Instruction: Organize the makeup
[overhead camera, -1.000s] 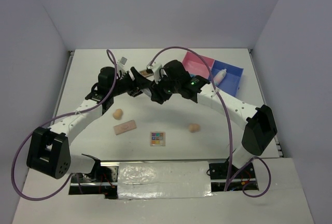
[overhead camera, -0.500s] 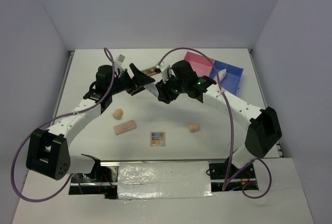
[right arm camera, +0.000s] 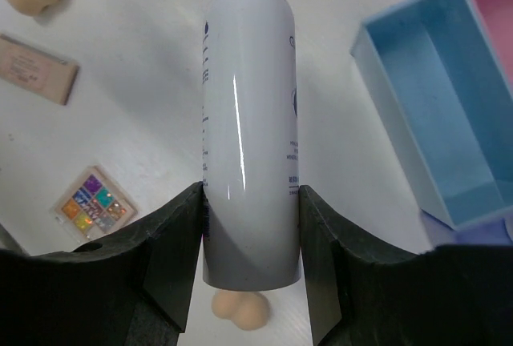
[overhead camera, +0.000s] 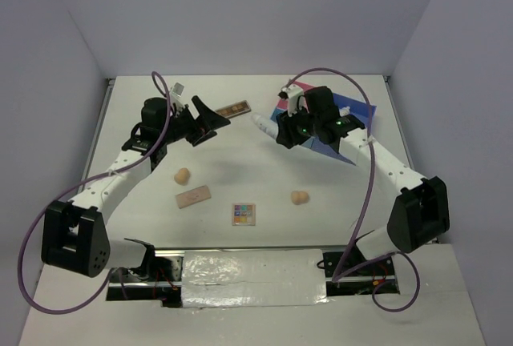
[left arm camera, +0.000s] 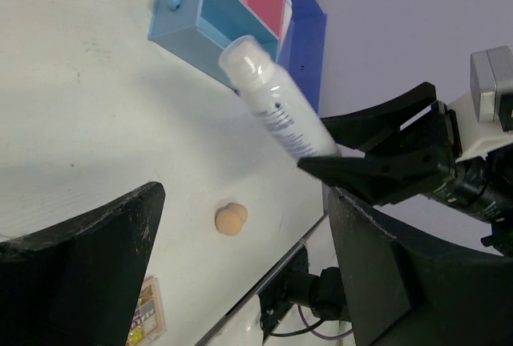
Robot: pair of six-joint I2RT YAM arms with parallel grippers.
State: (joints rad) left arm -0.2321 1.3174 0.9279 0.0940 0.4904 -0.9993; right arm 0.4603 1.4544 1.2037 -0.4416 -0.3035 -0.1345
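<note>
My right gripper [overhead camera: 282, 134] is shut on a small white bottle [overhead camera: 266, 127] and holds it above the table, left of the pink-and-blue tray [overhead camera: 362, 115]. In the right wrist view the bottle [right arm camera: 248, 122] sits between both fingers, with my right gripper [right arm camera: 248, 258] closed on its base. My left gripper [overhead camera: 211, 118] is open and empty, and the left wrist view shows the bottle [left arm camera: 276, 110] in front of it. A brown palette [overhead camera: 235, 109] lies at the back. Two peach sponges [overhead camera: 183, 175] [overhead camera: 299, 197], a pink palette [overhead camera: 193, 196] and a multicolour palette [overhead camera: 244, 214] lie nearer.
Another white bottle [overhead camera: 341, 112] lies in the tray's blue side. The tray's light blue compartment [right arm camera: 441, 122] shows empty in the right wrist view. White walls close in the table at the back and both sides.
The two grippers were close together at the table's middle. My right gripper has moved right with the white bottle. My left gripper has drawn back to the left, open.
</note>
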